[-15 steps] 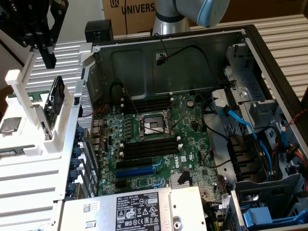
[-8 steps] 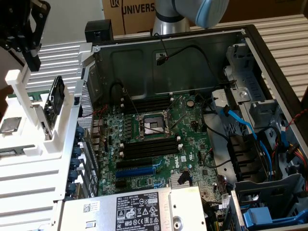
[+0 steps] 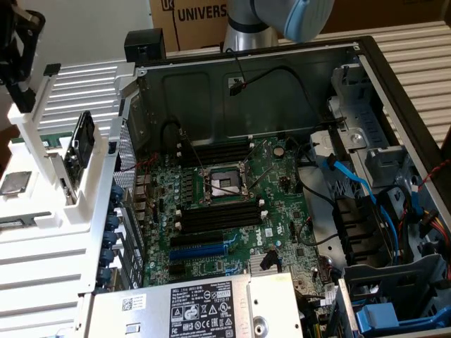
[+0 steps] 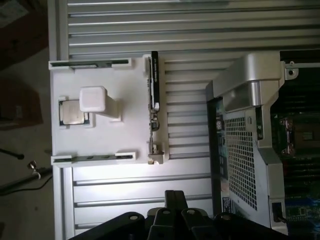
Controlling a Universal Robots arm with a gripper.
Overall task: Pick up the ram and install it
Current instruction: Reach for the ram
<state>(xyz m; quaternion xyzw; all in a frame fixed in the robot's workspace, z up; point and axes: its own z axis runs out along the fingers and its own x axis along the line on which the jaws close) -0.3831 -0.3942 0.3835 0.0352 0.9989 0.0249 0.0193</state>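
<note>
The gripper (image 4: 172,212) is cut off at the edge of the wrist view, but its black fingertips show, closed together. It hangs above the white rack (image 4: 130,132). Nearest to it, the ram (image 4: 92,157) stands edge-on in a rack slot as a thin greenish strip, its chips and label hidden. A like green strip (image 4: 90,63) sits in the slot at the rack's other end. Between the 2 lie a chip (image 4: 72,111) and a white block (image 4: 95,100). A black card (image 4: 154,80), also edge-on, stands on the side toward the case (image 4: 250,75).

In the exterior view the arm (image 3: 282,17) is cut off at 12 o'clock. The rack sits at 9 o'clock of the case. Inside the case lies the board (image 3: 275,211). Black slots (image 3: 211,215) run at 6 and 12 o'clock of its socket (image 3: 224,184). Blue cables (image 3: 352,176) lie at 3 o'clock.
</note>
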